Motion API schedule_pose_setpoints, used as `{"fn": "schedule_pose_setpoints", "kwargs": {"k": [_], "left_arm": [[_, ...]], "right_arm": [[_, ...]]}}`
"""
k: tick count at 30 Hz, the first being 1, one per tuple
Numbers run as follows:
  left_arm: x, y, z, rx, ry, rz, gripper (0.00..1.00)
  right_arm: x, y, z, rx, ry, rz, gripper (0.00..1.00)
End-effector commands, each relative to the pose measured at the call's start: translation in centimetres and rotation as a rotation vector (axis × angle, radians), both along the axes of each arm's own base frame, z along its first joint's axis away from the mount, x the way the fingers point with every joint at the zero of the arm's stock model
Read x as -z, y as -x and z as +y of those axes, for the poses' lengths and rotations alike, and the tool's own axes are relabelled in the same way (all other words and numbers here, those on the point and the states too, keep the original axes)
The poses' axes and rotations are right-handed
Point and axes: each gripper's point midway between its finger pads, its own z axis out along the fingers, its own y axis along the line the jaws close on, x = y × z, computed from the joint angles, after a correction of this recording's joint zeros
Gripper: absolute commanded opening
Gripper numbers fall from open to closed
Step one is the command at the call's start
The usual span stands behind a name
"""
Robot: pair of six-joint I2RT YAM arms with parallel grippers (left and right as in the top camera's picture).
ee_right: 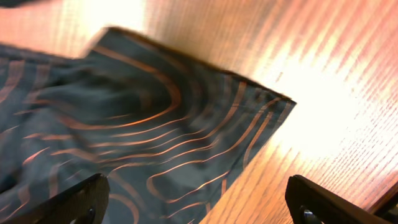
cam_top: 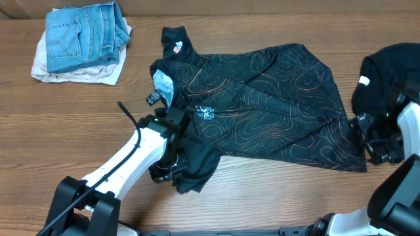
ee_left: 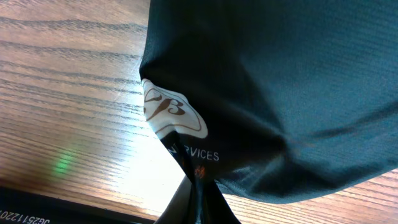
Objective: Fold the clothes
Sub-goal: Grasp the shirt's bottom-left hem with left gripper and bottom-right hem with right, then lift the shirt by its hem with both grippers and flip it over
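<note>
While the left arm [cam_top: 125, 164] slants up from the near-left of the table [cam_top: 65, 131] to the near sleeve of the jersey [cam_top: 275, 111], the left gripper [cam_top: 169, 164] is pinched tight on a bunch of that black fabric. The jersey lies spread across the middle of the table, orange contour lines up. At the right edge the right arm [cam_top: 400, 190] bends low, the right gripper [ee_right: 196, 208] spread wide and holding nothing, its fingers on either side of the near hem corner
</note>
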Motion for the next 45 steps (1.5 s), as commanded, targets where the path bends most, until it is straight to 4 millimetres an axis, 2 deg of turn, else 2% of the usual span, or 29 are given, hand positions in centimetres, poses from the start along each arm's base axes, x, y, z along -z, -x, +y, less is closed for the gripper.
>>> {"fn": "schedule_pose_setpoints", "kwargs": {"k": [1, 4, 6, 9, 14, 22, 25, 29, 31, 32, 33, 34, 36, 39, 42, 43, 45], "left_arm": [[-0.6, -0.6, -0.1, 0.014, -0.001, -0.034, 0.05], [-0.6, -0.6, -0.1, 0.014, -0.003, -0.032, 0.05], [-0.6, -0.6, -0.1, 0.013, -0.002, -0.034, 0.05], [-0.6, -0.7, -0.1, 0.013, -0.001, -0.036, 0.05], [-0.6, -0.5, 0.0, 0.013, -0.005, -0.028, 0.05], [-0.6, -0.5, -0.1, 0.014, -0.004, -0.028, 0.05], [-0.6, -0.4, -0.1, 0.014, -0.004, -0.027, 0.06], [-0.6, -0.4, 0.0, 0.014, -0.005, -0.026, 0.05], [-0.6, -0.4, 0.0, 0.014, -0.005, -0.025, 0.05], [-0.6, -0.4, 0.0, 0.018, -0.005, -0.025, 0.04], [-0.6, -0.5, 0.0, 0.03, -0.004, -0.03, 0.04], [-0.6, -0.6, 0.0, 0.031, -0.008, -0.035, 0.04], [-1.3, -1.4, 0.0, 0.045, -0.017, -0.061, 0.04], [-3.5, -2.8, 0.1, 0.072, -0.031, -0.115, 0.04], [-7.4, -4.7, 0.5, 0.095, -0.055, -0.231, 0.04], [-8.6, -5.2, 0.4, 0.104, -0.047, -0.268, 0.04], [-12.4, -6.4, 0.0, 0.119, -0.008, -0.379, 0.04]], "right_arm": [[0.8, 1.5, -1.0, 0.114, 0.0, -0.001, 0.94], [1.1, 2.6, -2.5, 0.194, 0.002, -0.004, 0.94], [1.1, 2.9, -2.8, 0.208, 0.0, -0.001, 0.94], [1.8, 3.3, -2.5, 0.206, -0.004, 0.005, 0.94], [4.4, 4.0, -2.0, 0.233, 0.001, -0.001, 0.91], [6.0, 3.8, -2.1, 0.234, 0.005, -0.007, 0.9], [7.0, 4.1, -1.9, 0.237, 0.003, -0.003, 0.85], [7.2, 4.4, -1.7, 0.24, -0.001, 0.004, 0.78], [7.2, 4.4, -1.7, 0.24, -0.001, 0.004, 0.54], [7.2, 4.4, -1.7, 0.24, -0.001, 0.005, 0.39], [7.2, 4.4, -1.7, 0.24, -0.002, 0.006, 0.19], [7.2, 4.4, -1.7, 0.24, -0.002, 0.006, 0.05], [6.9, 4.6, -1.5, 0.267, -0.007, 0.015, 0.04], [5.3, 4.2, -1.7, 0.27, 0.002, -0.004, 0.04], [1.9, 3.5, -2.3, 0.266, 0.044, -0.078, 0.04], [0.2, 3.1, -2.5, 0.256, 0.067, -0.12, 0.04], [-3.2, 2.6, -2.8, 0.231, 0.111, -0.207, 0.04]]}}
